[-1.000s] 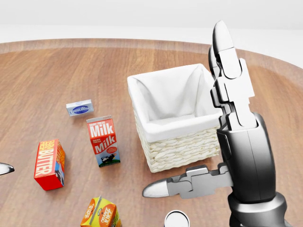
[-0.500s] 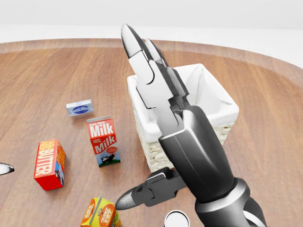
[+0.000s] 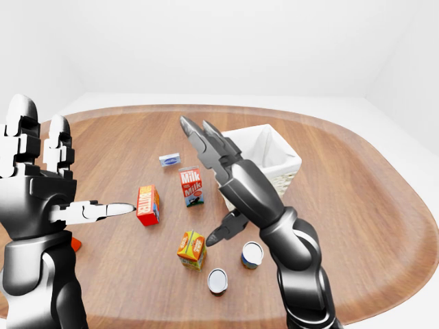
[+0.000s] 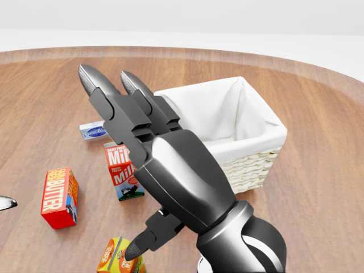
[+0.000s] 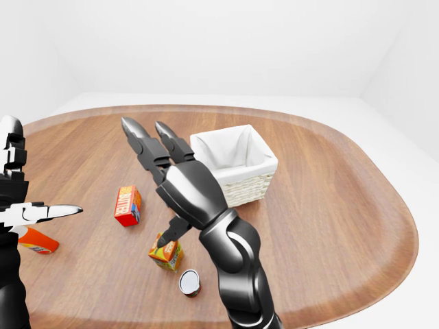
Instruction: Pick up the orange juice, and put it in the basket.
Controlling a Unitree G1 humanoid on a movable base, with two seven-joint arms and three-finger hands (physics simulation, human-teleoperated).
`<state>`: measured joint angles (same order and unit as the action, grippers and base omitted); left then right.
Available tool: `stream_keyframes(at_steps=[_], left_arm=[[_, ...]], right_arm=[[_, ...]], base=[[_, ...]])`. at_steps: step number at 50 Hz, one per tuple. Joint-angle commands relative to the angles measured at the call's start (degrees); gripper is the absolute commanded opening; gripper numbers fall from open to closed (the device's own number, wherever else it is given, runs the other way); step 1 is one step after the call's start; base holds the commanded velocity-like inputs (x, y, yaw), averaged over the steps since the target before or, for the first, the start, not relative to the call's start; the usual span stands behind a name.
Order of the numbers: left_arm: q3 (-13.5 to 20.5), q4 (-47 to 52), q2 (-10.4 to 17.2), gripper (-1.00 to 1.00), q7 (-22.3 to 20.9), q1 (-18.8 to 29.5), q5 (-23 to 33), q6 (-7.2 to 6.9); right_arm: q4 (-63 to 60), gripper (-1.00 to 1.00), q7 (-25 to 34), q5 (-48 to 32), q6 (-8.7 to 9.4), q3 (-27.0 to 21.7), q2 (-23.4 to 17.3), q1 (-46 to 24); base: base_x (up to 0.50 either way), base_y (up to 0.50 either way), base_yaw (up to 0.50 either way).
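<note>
Juice (image 3: pixel 192 249) sits ungrasped; our right hand (image 3: pixel 223 168) hovers with fingers wide, basket (image 3: pixel 285 161) empty, 0 steps done.

On table (image 3: pixel 357 205): one wicker basket (image 3: pixel 285 171), far right of the cartons. One milk carton (image 3: pixel 192 186). One orange juice carton (image 3: pixel 192 249), near edge. One red butter box (image 3: pixel 147 205). One small blue-and-white box (image 3: pixel 170 160), far. Two cans (image 3: pixel 252 254) (image 3: pixel 217 281), near. One orange bottle (image 5: pixel 38 240), far left. Two robot hands (image 3: pixel 226 181) (image 3: pixel 41 185).
</note>
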<state>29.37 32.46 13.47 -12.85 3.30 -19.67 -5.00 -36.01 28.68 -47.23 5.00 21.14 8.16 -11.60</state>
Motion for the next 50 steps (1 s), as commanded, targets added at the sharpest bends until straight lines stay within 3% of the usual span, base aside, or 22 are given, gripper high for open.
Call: stream_keyframes(at_steps=[1,34,41,46,49,50], left_arm=[[0.00,0.00,0.00,1.00,0.00,0.00,0.00,0.00],[0.00,0.00,0.01,1.00,-0.01,0.00,0.00,0.00],[-0.01,0.00,0.01,1.00,0.00,-0.01,0.01,0.00],[0.00,0.00,-0.01,1.00,-0.01,0.00,0.00,0.00],[0.01,0.00,-0.01,1.00,0.02,0.00,-0.03,0.00],[0.00,-0.01,0.01,1.00,-0.01,0.00,-0.01,0.00]], right_arm=[[3.72,1.00,3.88,-3.10,0.00,-0.39,0.88,-1.54],[10.66,1.00,11.19,-9.00,0.00,2.69,2.90,-1.19],[12.29,1.00,10.45,-9.84,0.00,2.29,2.49,-2.07],[14.10,1.00,9.91,-11.76,-5.03,2.73,1.71,-1.48],[15.12,1.00,9.00,-12.44,-6.94,2.79,2.00,-0.94],[15.76,1.00,8.61,-12.16,-8.72,2.88,1.56,-0.97]], base=[[0.00,0.00,0.00],[0.00,0.00,0.00],[0.00,0.00,0.00],[0.00,0.00,0.00],[0.00,0.00,0.00],[0.00,0.00,0.00]])
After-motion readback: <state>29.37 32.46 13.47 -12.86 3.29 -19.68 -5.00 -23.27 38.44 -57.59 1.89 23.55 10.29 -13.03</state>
